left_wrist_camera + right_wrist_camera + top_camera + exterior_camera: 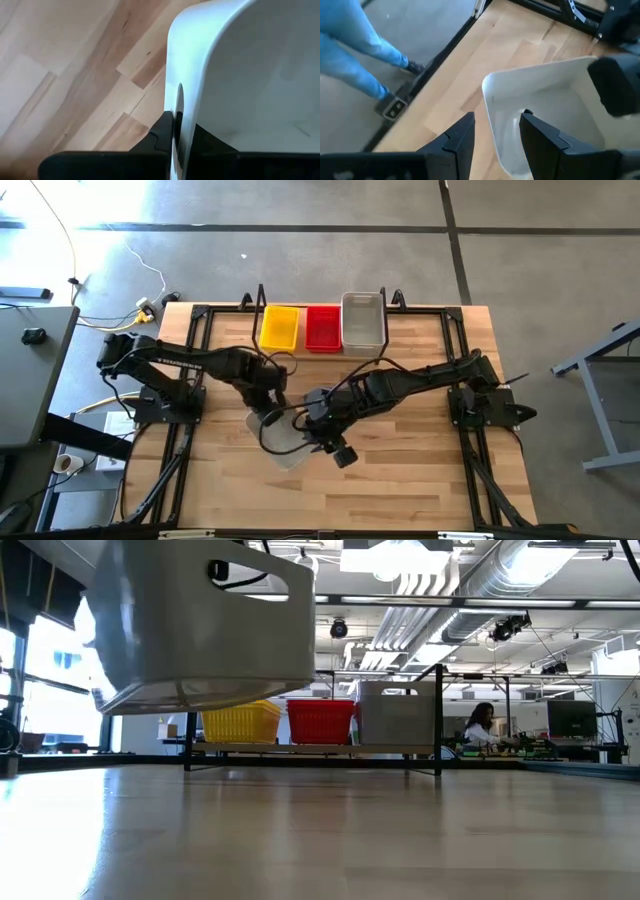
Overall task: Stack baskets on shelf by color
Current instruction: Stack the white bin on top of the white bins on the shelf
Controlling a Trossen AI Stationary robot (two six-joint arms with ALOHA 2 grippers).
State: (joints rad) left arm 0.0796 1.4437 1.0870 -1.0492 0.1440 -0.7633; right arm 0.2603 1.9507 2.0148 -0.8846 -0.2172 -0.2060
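— Two grippers meet at one grey basket (283, 442) at lower centre of the high view; can we see under it?

— We see it clear of the table (320, 830). Our left gripper (175, 127) pinches its wall; our right gripper (497, 132) straddles the rim, unclenched.

— And top centre?

— Yellow basket (279, 327), red basket (322, 328), another grey basket (364, 319) fill the shelf (310, 749).
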